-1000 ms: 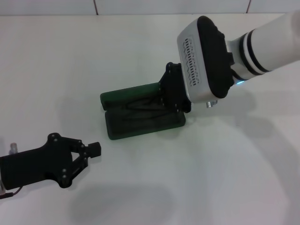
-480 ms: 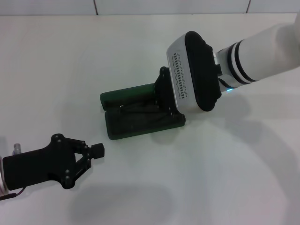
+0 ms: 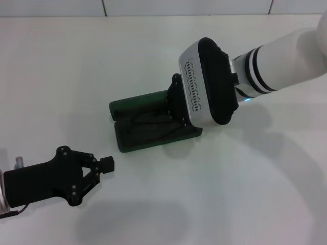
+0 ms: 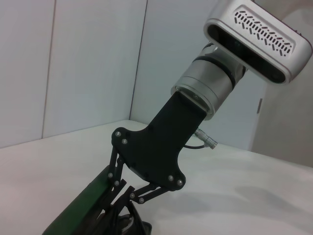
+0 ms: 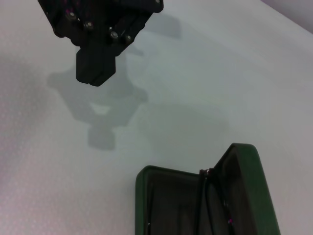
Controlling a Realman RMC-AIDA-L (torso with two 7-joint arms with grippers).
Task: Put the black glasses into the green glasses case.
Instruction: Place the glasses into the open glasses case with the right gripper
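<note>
The green glasses case (image 3: 134, 106) lies open at the table's middle, lid towards the far side; it also shows in the right wrist view (image 5: 247, 181) and edge-on in the left wrist view (image 4: 80, 211). The black glasses (image 3: 149, 120) show as thin black lines inside the case, partly hidden by my right arm. My right gripper (image 3: 172, 113) reaches down into the case's right half, its fingers (image 4: 128, 196) drawn together on the glasses. My left gripper (image 3: 106, 164) is shut and empty, low over the table in front of the case's left end; it also shows in the right wrist view (image 5: 95, 68).
The white table (image 3: 230, 194) runs on all sides of the case. A tiled wall edge (image 3: 153, 7) lies at the far side. My right forearm (image 3: 276, 66) slants in from the right above the table.
My right gripper has moved left and lower, deeper over the open case, with the glasses. My left gripper has shifted slightly right and stays shut.
</note>
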